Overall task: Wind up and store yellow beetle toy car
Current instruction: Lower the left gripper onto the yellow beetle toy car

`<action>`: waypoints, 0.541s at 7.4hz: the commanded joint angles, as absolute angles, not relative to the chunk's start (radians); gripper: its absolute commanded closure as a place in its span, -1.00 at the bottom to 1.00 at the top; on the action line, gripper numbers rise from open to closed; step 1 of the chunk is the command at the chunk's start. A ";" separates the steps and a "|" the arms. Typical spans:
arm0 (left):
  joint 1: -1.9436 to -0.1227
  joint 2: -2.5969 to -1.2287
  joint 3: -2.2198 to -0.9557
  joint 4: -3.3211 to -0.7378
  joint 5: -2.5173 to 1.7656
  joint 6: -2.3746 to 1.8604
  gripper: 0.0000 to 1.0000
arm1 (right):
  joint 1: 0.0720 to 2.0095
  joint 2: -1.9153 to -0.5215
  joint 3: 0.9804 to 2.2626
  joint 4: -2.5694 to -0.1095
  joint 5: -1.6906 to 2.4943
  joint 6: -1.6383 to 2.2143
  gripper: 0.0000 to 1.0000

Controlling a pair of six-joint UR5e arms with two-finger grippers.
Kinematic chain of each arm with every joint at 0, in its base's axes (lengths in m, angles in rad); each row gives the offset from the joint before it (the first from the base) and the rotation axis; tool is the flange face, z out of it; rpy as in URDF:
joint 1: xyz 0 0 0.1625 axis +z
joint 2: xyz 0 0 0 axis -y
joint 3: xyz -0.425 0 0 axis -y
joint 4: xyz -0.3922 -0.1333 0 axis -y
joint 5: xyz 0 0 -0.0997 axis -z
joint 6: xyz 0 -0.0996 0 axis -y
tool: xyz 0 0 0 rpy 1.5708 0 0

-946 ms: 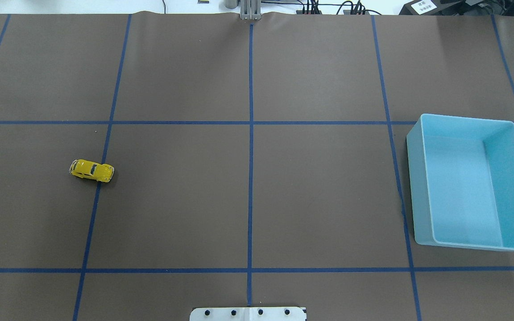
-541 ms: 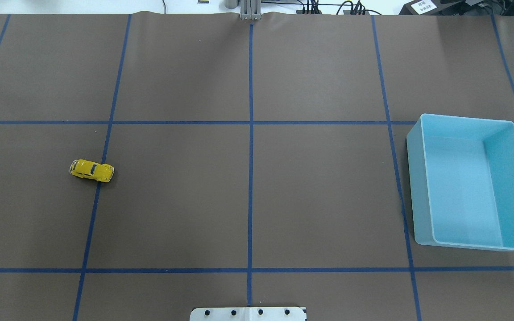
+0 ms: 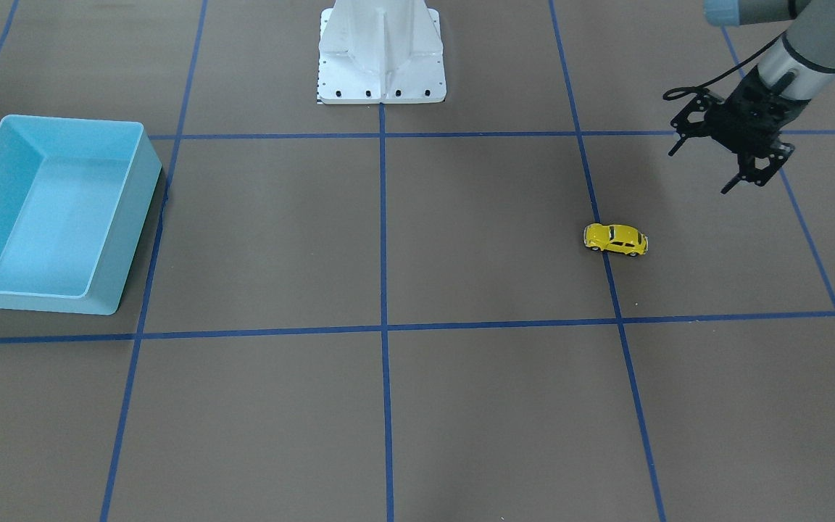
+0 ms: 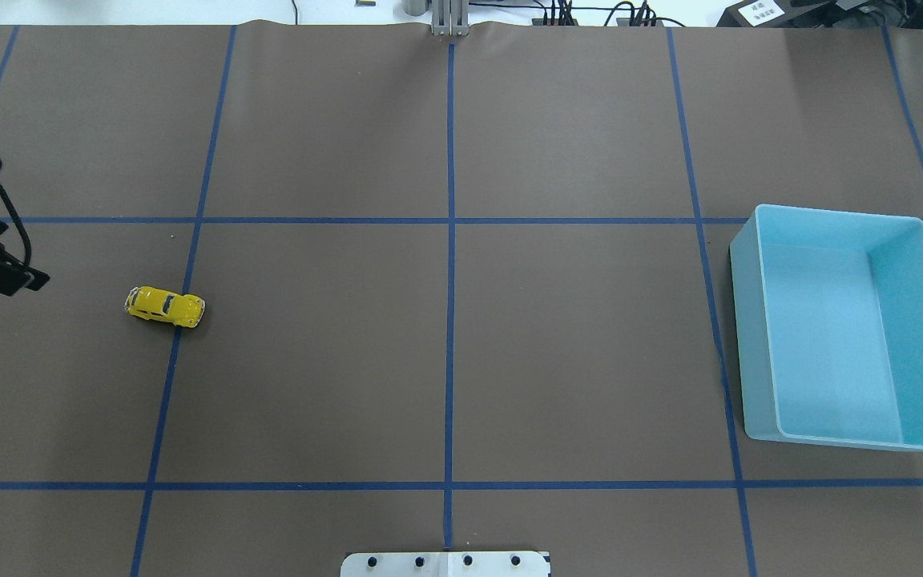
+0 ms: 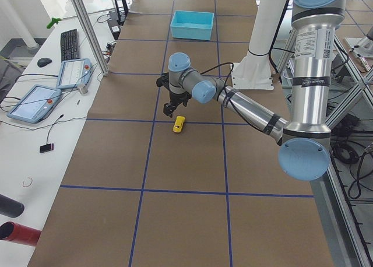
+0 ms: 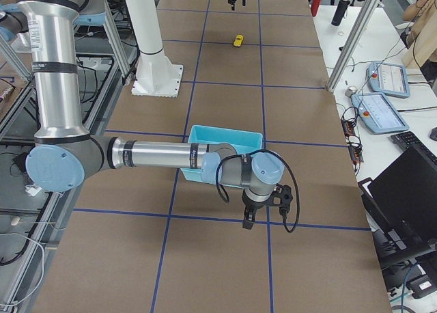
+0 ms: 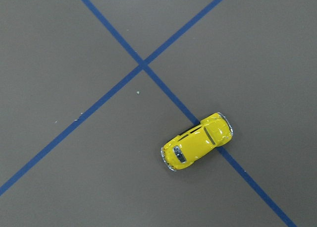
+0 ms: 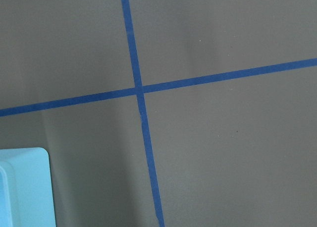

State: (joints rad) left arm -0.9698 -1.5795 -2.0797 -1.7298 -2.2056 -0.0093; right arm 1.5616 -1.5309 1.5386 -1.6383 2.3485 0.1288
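Left end effector (image 3: 700, 172) spread wide, hovering near yellow beetle toy car (image 3: 615, 239). Car tiny, wheeled, loose on tabletop (image 3: 461, 399): off-centre pinch may squirt it away. Right end effector (image 6: 263, 214): cannot tell state.

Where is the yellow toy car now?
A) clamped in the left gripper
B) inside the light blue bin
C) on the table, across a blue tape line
C: the yellow beetle toy car rests on the table over a blue tape line, apart from the open left gripper and far from the light blue bin.
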 commanded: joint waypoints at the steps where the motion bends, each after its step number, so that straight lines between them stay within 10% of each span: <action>1: -0.843 -1.609 -2.072 -1.740 -2.152 0.087 -1.00 | 1.562 -1.531 1.539 -1.638 2.349 0.129 -1.00; 4: -0.759 -1.624 -2.030 -1.819 -2.077 0.198 -1.00 | 1.562 -1.531 1.539 -1.638 2.349 0.129 -1.00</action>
State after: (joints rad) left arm -0.7805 -1.6218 -2.0583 -1.7642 -2.0899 0.1665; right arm 1.5616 -1.5309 1.5386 -1.6383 2.3485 0.1289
